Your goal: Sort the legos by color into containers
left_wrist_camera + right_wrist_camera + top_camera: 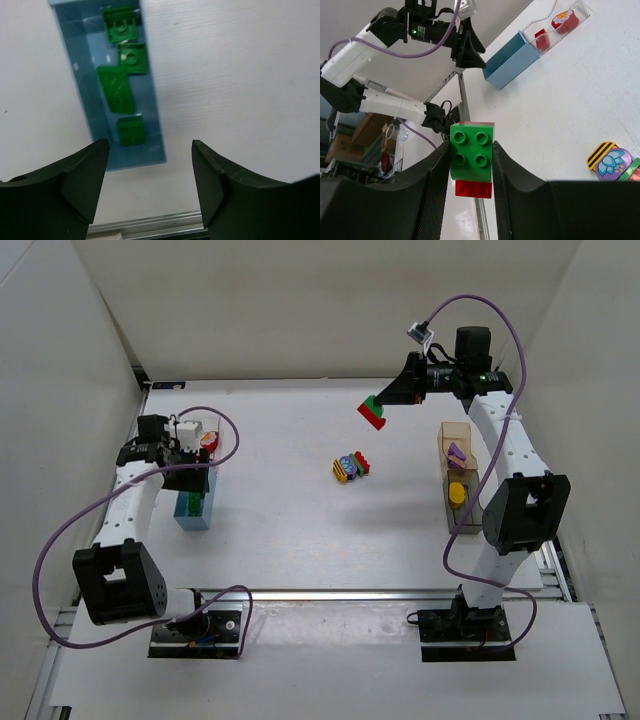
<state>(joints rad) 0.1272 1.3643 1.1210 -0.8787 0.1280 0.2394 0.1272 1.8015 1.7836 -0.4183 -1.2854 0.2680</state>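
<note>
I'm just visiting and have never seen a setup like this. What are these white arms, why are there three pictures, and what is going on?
These are two robot arms bolted to a table, sorting toy bricks into small boxes by colour. The wide picture looks down from above; the other two come from a camera on each wrist, so each shows its own black jaws.

The left gripper hangs open and empty above the light blue box, which holds four green bricks. Beside it stands a clear box with red pieces.

The right gripper is raised over the table, shut on a green-and-red stack that is stuck together.

A mixed pile of bricks lies mid-table. On the right, a tan box holds a purple piece and another box a yellow one.
</note>
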